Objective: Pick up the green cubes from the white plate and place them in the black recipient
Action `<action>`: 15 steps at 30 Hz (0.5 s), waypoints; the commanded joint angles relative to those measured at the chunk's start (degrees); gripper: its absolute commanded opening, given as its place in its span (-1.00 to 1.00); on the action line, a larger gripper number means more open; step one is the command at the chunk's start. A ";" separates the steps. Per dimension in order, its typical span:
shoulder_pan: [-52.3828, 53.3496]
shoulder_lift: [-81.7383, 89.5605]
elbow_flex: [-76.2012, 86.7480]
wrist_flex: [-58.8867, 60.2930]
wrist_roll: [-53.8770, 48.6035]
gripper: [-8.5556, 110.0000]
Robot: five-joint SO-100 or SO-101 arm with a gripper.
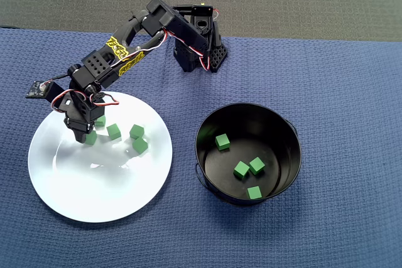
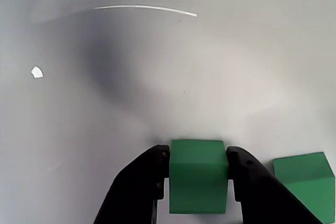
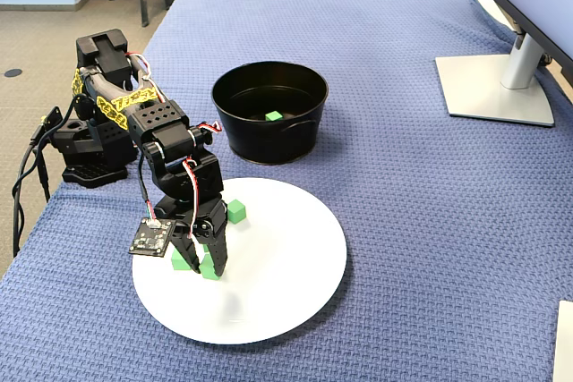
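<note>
Four green cubes (image 1: 242, 169) in black recipient (image 1: 290, 131); five on white plate (image 1: 100, 186), one clamped by end effector (image 2: 198, 169).

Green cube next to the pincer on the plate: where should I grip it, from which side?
Take the green cube by two opposite flat side faces, coming straight down from above. It lies flat on the white plate, apart from its neighbours, leaving finger room.
</note>
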 commanded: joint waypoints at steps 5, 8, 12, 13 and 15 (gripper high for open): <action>0.97 4.39 0.70 -0.88 0.70 -0.86; 1.49 8.09 0.79 0.00 2.72 -0.86; 1.41 13.45 -0.09 4.22 5.89 -0.86; 1.05 14.85 -0.35 5.54 6.77 -0.86; 0.44 18.02 -0.26 7.21 8.70 -0.86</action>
